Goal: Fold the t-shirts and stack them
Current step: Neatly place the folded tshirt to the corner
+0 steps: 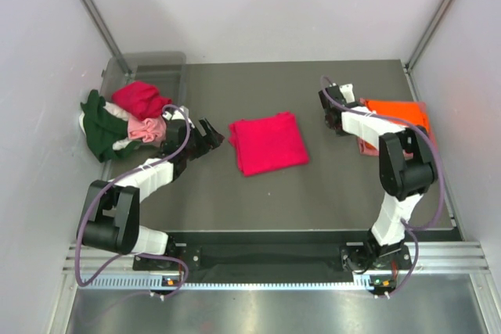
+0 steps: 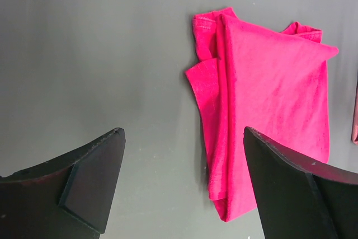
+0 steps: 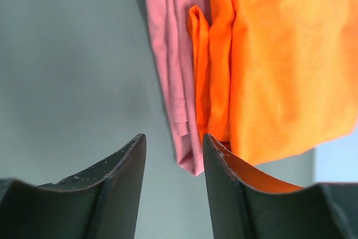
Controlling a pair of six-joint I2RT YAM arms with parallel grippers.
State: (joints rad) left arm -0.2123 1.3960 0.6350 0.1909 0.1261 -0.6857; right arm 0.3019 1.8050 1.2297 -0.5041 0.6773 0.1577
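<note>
A folded crimson t-shirt (image 1: 268, 143) (image 2: 268, 93) lies flat mid-table. My left gripper (image 1: 210, 134) (image 2: 183, 130) hovers just left of it, open wide and empty. The shirt's near corner shows by the right finger. At the right, a folded orange t-shirt (image 1: 398, 113) (image 3: 291, 65) rests on a salmon pink one (image 1: 366, 145) (image 3: 173, 54). My right gripper (image 1: 333, 107) (image 3: 174, 138) stands left of this stack, jaws partly apart with nothing between them. At the back left is a loose heap: a red shirt (image 1: 139, 99), a dark green one (image 1: 100, 127) and a pale pink one (image 1: 145, 128).
A clear grey plastic bin (image 1: 149, 68) stands at the back left corner behind the heap. The dark table (image 1: 329, 185) ends close to the orange shirt's right side. White walls enclose the table on three sides.
</note>
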